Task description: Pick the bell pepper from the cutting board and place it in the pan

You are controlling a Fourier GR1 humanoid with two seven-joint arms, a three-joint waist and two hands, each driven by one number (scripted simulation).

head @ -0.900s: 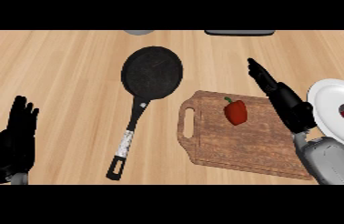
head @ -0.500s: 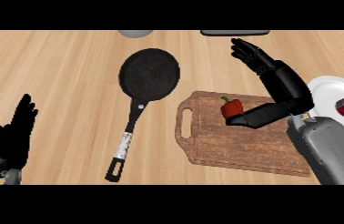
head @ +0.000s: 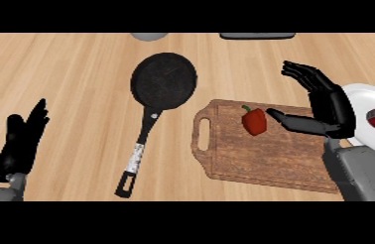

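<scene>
Bell pepper (head: 254,122) on cutting board (head: 256,158), just beside open right hand (head: 326,109)

A red bell pepper (head: 254,122), brown wood-grained cutting board (head: 256,161), black pan (head: 163,81), pale wooden counter (head: 66,74).

Black left hand (head: 21,146), right hand (head: 333,111), grey forearms (head: 353,172)

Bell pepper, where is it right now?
Head view: the bell pepper sits on the cutting board, right of the pan, with the right hand beside it.
</scene>
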